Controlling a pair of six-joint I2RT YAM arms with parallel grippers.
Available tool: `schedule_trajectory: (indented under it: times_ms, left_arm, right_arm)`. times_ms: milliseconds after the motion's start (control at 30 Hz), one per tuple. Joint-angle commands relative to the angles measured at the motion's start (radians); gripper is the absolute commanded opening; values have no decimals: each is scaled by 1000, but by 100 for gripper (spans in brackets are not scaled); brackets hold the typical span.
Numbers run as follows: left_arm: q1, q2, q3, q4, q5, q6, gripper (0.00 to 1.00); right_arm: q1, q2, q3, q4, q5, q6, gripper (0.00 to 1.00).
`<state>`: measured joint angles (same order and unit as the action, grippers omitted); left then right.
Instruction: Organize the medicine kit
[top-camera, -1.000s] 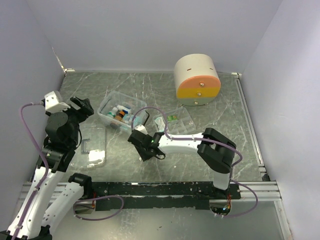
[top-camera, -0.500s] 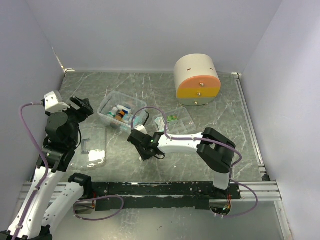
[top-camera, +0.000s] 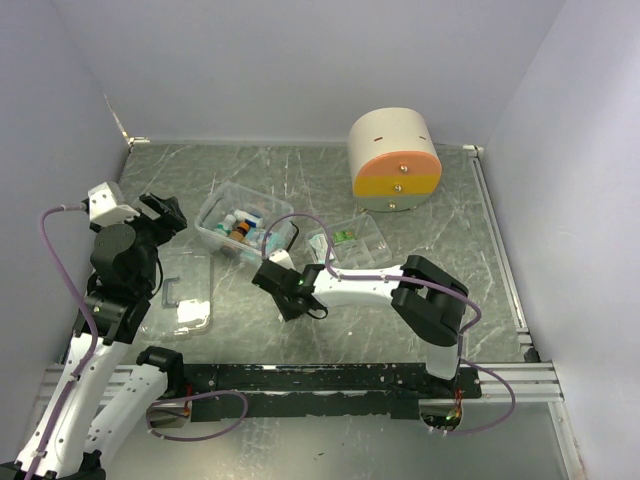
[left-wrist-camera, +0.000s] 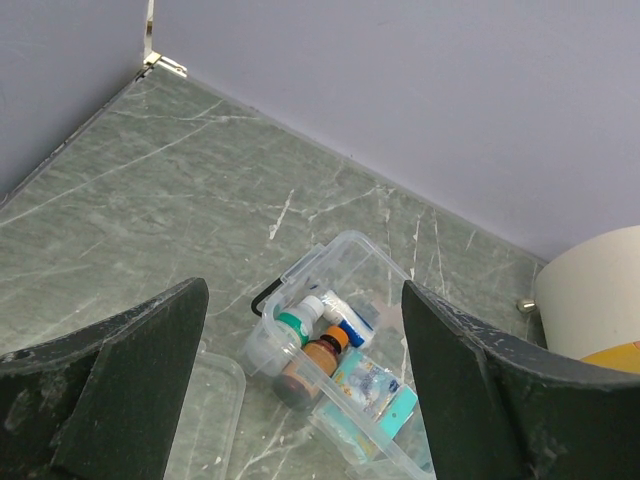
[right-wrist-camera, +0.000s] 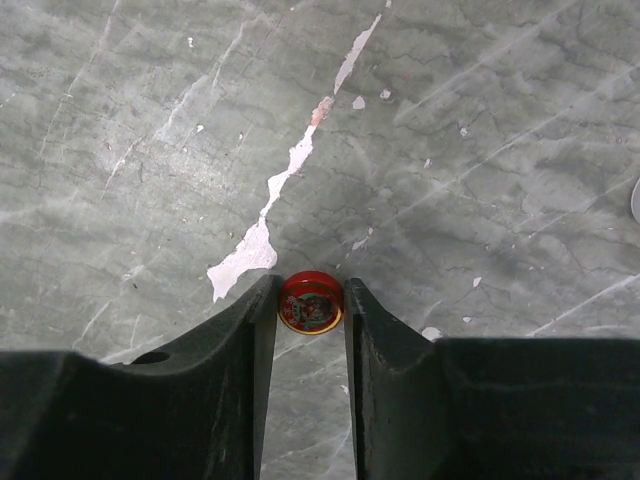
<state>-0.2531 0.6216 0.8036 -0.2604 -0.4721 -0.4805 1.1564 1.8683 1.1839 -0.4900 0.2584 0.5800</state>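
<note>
The right gripper (right-wrist-camera: 310, 289) has its jaws pressed against both sides of a small red round tin (right-wrist-camera: 311, 304) that lies flat on the grey marbled table (top-camera: 450, 290). The left gripper (left-wrist-camera: 303, 292) hangs above the table with its jaws wide apart and nothing between them. Seen from above, with the right gripper as the centre, the medicine kit's clear box (top-camera: 240, 222) sits at 11 o'clock, uncovered, holding a brown bottle (left-wrist-camera: 300, 372), a white-capped bottle with a green label and a teal packet (left-wrist-camera: 375, 395). Its clear lid (top-camera: 192, 300) lies flat at 9 o'clock, and the divided tray (top-camera: 352, 240) between 1 and 2 o'clock. The rounded beige cabinet (top-camera: 390, 150) stands farther off at 1 o'clock.
</note>
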Motion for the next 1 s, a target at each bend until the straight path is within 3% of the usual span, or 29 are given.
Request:
schedule_trajectory:
  times_ms: [0, 167, 433, 667, 967]
  left_arm:
    - [11, -3, -6, 9, -11, -6, 89]
    - [12, -2, -10, 16, 3, -4, 90]
    - [12, 4, -14, 33, 30, 5, 90]
    - [12, 5, -17, 59, 93, 18, 90]
    - [14, 0, -19, 66, 110, 25, 90]
  right_arm:
    - [8, 4, 11, -44, 47, 28, 29]
    - [-8, -68, 18, -39, 154, 54, 29]
    - [-132, -235, -81, 4, 214, 114, 29]
    - [-296, -361, -220, 75, 168, 114, 31]
    - [-415, -353, -246, 99, 115, 101, 31]
